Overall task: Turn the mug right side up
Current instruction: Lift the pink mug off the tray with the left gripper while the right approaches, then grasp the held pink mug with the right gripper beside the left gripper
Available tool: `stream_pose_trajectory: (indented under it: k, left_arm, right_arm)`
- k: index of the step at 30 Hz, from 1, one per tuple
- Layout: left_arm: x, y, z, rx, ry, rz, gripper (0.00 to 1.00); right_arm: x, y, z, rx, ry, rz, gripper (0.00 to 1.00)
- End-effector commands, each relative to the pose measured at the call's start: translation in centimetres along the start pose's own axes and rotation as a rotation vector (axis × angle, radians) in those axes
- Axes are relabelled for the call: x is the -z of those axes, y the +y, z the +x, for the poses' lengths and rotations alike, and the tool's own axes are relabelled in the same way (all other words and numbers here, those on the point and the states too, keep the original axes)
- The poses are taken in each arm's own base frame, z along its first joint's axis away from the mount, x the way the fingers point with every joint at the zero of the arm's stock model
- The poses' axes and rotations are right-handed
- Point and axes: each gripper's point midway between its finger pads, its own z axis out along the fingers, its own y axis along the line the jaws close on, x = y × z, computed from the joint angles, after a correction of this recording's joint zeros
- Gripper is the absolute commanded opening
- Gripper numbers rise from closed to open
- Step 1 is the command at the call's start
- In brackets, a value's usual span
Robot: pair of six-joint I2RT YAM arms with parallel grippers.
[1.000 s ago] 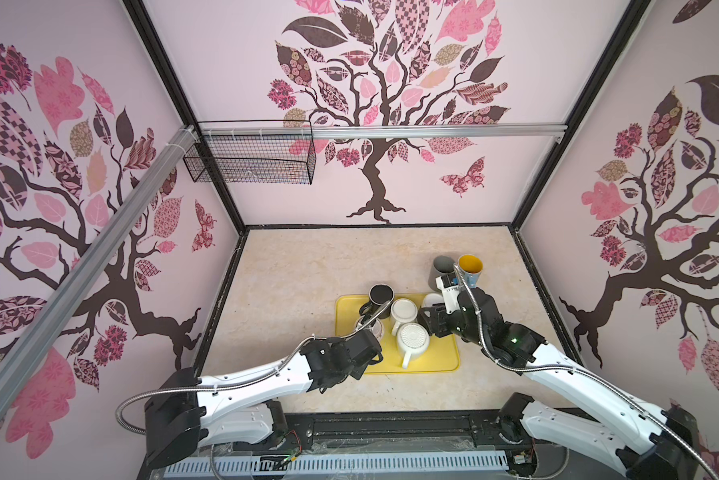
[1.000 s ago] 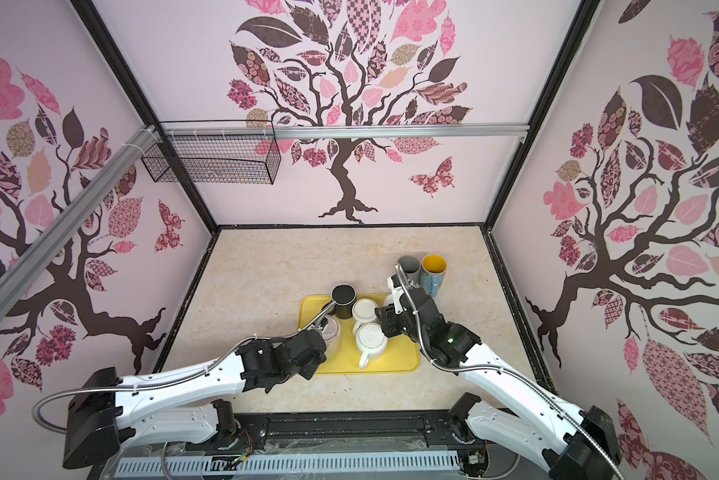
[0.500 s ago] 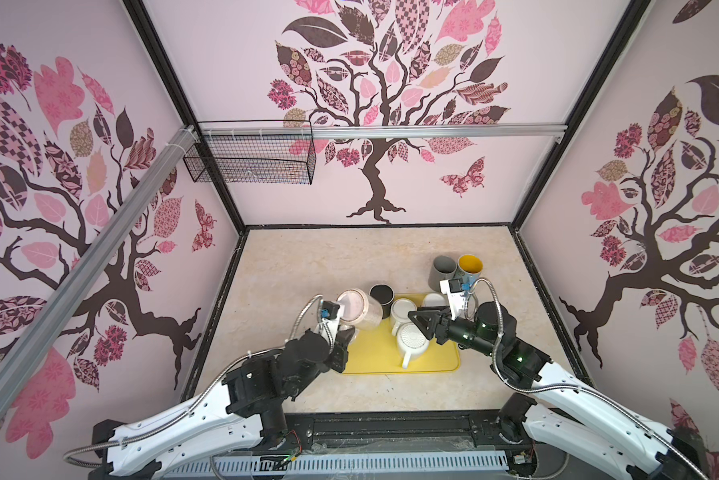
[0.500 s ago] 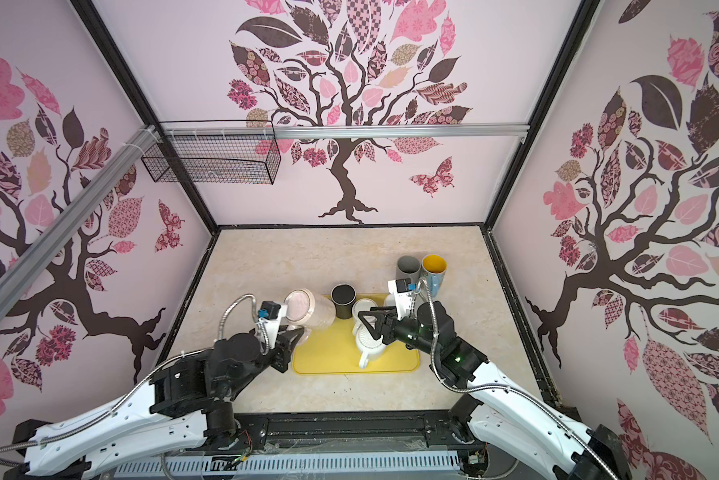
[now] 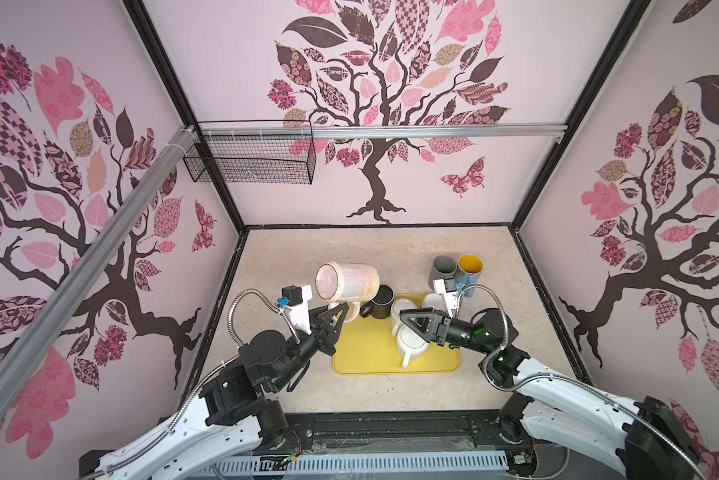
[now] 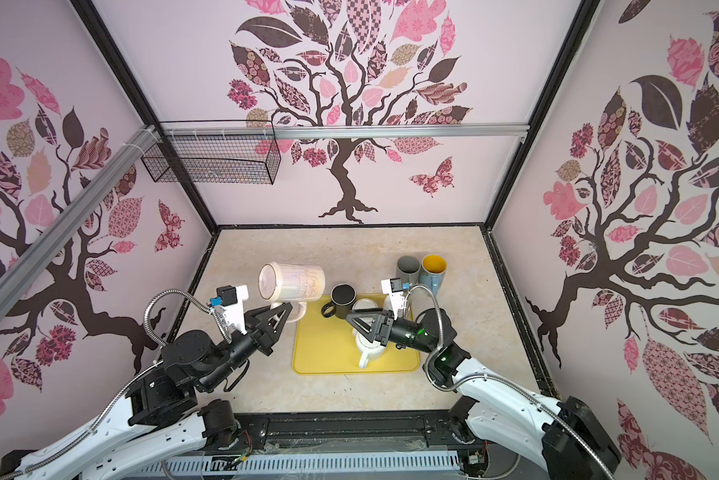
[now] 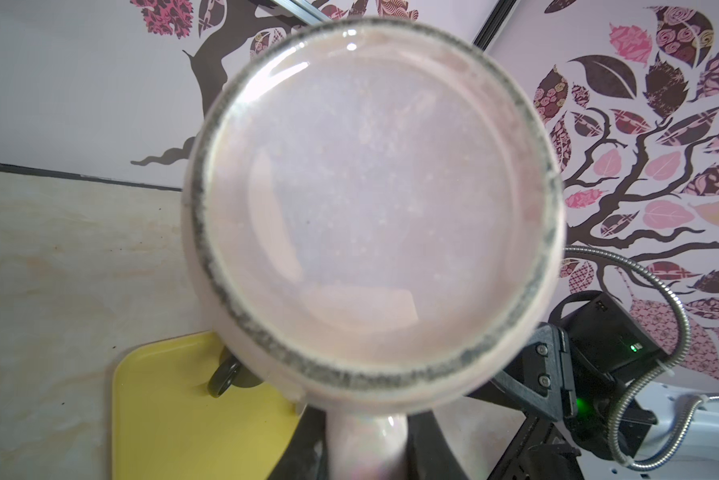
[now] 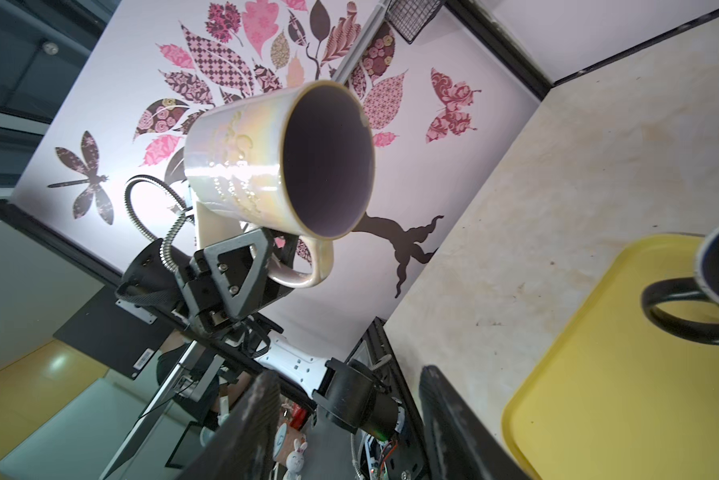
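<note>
A pearly pink mug (image 5: 347,280) (image 6: 291,282) hangs in the air on its side, left of the yellow tray (image 5: 370,357). My left gripper (image 5: 341,309) (image 6: 287,309) is shut on its handle (image 7: 366,444). The mug's base (image 7: 370,208) fills the left wrist view. Its dark mouth (image 8: 328,162) faces my right gripper (image 5: 403,322) (image 6: 349,318), which is open and empty over the tray, apart from the mug. In the right wrist view its fingers (image 8: 262,399) frame the left arm below the mug.
On the tray a white mug (image 5: 412,345) stands upside down, with a black mug (image 5: 382,297) and white cups (image 5: 403,307) behind it. A grey cup (image 5: 443,270) and a yellow-lined cup (image 5: 469,268) stand at the back right. A wire basket (image 5: 250,160) hangs on the wall.
My left gripper has lifted the pink mug off the tray, up and to the left, turning it onto its side. The right gripper has opened wider and swung to point left.
</note>
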Motion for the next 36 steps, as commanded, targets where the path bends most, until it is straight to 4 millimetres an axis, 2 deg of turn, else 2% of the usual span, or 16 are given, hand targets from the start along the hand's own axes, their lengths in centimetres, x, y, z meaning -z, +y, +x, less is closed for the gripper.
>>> stream_pose_trajectory:
  k: [1, 8, 9, 15, 25, 31, 36]
  left_arm:
    - [0.2, -4.1, -4.0, 0.115, -0.137, 0.193, 0.00]
    - [-1.0, -6.7, -3.7, 0.195, -0.114, 0.319, 0.00]
    - [-0.9, -7.1, -4.3, 0.210, -0.137, 0.343, 0.00]
    - [-0.9, -7.8, -4.6, 0.248, -0.154, 0.392, 0.00]
    - [-2.1, -8.4, -2.4, 0.352, -0.109, 0.470, 0.00]
    - [-2.2, -7.9, -1.0, 0.403, -0.093, 0.492, 0.00]
    - [-2.3, -7.8, 0.8, 0.423, -0.043, 0.511, 0.00]
  right_arm:
    - [-0.7, 4.1, -0.8, 0.040, 0.007, -0.151, 0.59]
    - [-1.8, 5.4, -1.3, 0.043, 0.005, -0.198, 0.59]
    - [-1.8, 5.4, -1.5, 0.044, -0.002, -0.194, 0.59]
    - [-2.5, 5.9, -2.1, 0.047, 0.001, -0.203, 0.59]
    - [-2.7, 7.8, -3.7, 0.047, -0.061, -0.286, 0.56]
    - [-3.0, 8.3, -4.8, 0.056, -0.095, -0.297, 0.51]
    - [-2.5, 9.2, -6.1, 0.070, -0.168, -0.321, 0.50]
